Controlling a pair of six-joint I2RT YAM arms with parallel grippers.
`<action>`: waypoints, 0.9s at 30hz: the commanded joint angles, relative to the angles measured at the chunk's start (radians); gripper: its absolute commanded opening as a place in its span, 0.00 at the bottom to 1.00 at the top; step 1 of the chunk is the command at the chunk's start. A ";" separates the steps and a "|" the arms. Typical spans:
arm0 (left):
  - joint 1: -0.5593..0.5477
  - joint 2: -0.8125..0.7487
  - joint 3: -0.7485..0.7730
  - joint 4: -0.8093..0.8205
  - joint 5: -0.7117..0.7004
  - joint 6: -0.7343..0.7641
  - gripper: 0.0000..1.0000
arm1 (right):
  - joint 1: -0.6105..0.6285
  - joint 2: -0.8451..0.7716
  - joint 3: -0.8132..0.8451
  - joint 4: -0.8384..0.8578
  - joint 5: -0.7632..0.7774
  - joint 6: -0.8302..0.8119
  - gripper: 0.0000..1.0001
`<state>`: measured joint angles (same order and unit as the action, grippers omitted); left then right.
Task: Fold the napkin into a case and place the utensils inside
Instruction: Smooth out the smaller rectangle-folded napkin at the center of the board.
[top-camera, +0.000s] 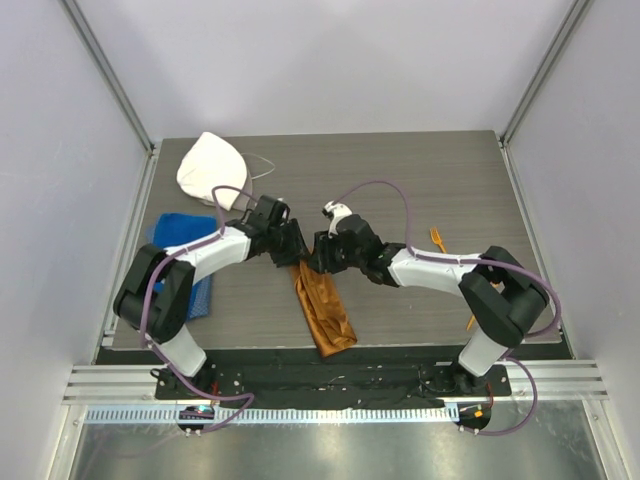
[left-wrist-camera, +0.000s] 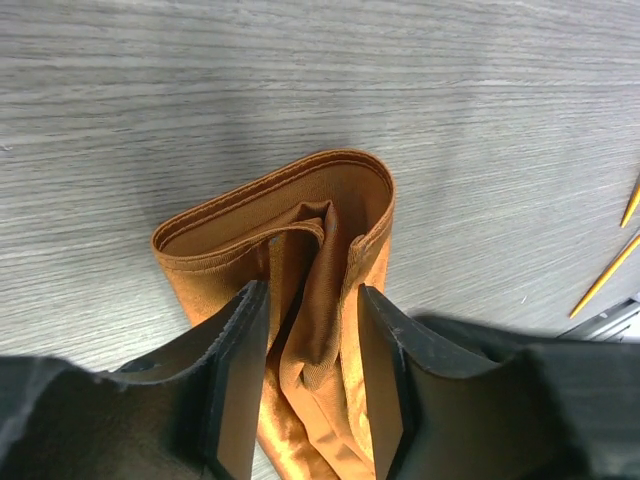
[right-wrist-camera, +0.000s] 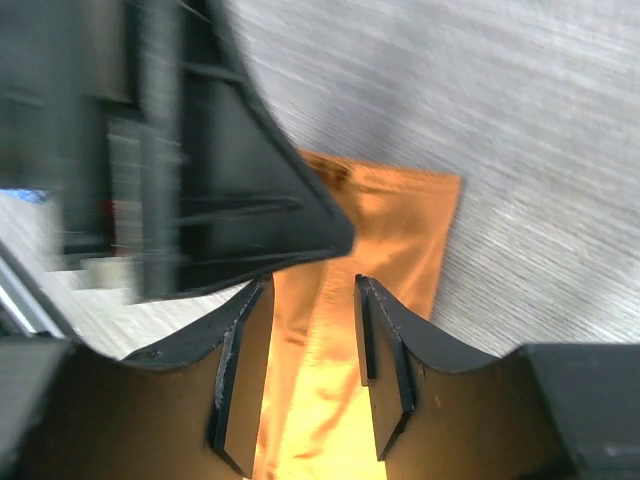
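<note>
The napkin (top-camera: 325, 305) lies as a narrow rust-orange strip, the case, running from the table's middle toward the near edge. In the left wrist view its far end (left-wrist-camera: 290, 215) stands open in a loop of layered hems. My left gripper (left-wrist-camera: 312, 290) is open, its fingers straddling loose folds of the cloth. My right gripper (right-wrist-camera: 312, 283) is open just above the strip, facing the left gripper (top-camera: 292, 248). An orange fork (top-camera: 438, 238) lies to the right, behind the right arm. Two thin orange utensil handles (left-wrist-camera: 606, 274) show at the left wrist view's edge.
A white rounded cloth cap (top-camera: 212, 165) sits at the back left. A blue towel (top-camera: 180, 240) lies partly under the left arm. Both arms meet over the table's centre, and the left gripper's body (right-wrist-camera: 200, 200) fills the right wrist view's left side. Metal posts frame the table.
</note>
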<state>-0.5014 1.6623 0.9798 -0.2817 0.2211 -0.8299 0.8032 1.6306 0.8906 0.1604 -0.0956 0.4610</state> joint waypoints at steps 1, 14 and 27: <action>0.008 -0.045 0.017 -0.002 0.001 0.008 0.46 | -0.001 0.038 0.019 0.001 -0.044 -0.019 0.46; 0.009 -0.062 -0.006 0.004 0.007 -0.006 0.35 | 0.004 0.041 -0.059 0.054 -0.064 0.005 0.39; 0.009 -0.079 -0.044 0.019 0.017 -0.017 0.26 | 0.021 0.078 -0.055 0.080 -0.056 -0.001 0.38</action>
<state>-0.4988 1.6234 0.9527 -0.2813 0.2283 -0.8375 0.8181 1.6852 0.8207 0.1921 -0.1577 0.4690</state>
